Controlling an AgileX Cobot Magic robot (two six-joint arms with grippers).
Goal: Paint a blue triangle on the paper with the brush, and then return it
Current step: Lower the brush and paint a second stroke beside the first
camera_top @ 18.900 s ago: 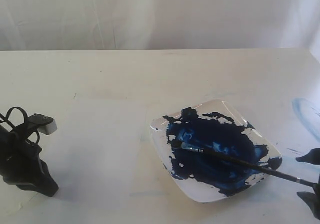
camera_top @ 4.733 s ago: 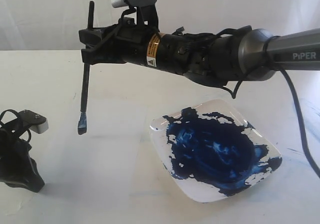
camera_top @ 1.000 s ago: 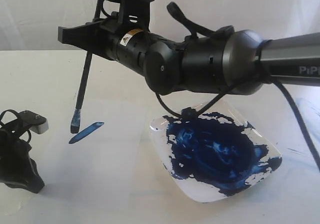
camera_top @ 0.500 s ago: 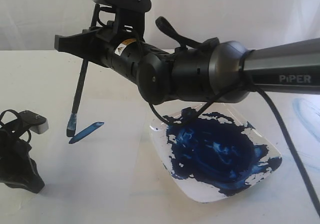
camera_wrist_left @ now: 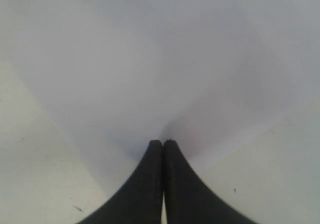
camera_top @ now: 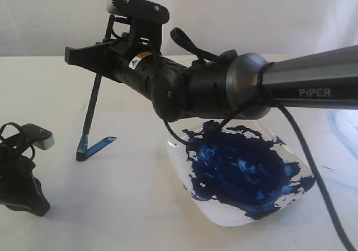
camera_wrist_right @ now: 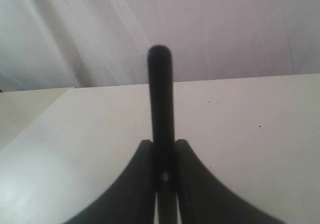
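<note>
My right gripper (camera_top: 84,57) (camera_wrist_right: 163,145) reaches across to the left side and is shut on the black handle of the brush (camera_top: 92,103) (camera_wrist_right: 160,84). The brush stands nearly upright, with its blue tip (camera_top: 82,149) touching the paper (camera_top: 126,178) (camera_wrist_left: 160,59). Of the blue triangle only one short slanted blue stroke (camera_top: 102,145) shows, and the tip rests at its lower left end. My left gripper (camera_top: 22,175) (camera_wrist_left: 163,143) is shut on nothing, its fingertips resting low at the paper's left edge.
A white square plate (camera_top: 267,129) holding a dark-blue paint pool (camera_top: 240,167) sits right of the paper, under my right arm. A faint pale-blue smear (camera_top: 341,125) marks the table at the far right. A white curtain hangs behind the table.
The right gripper has come down and the brush tip has dropped from just above the paper onto the stroke's lower left end. The left gripper has not moved.
</note>
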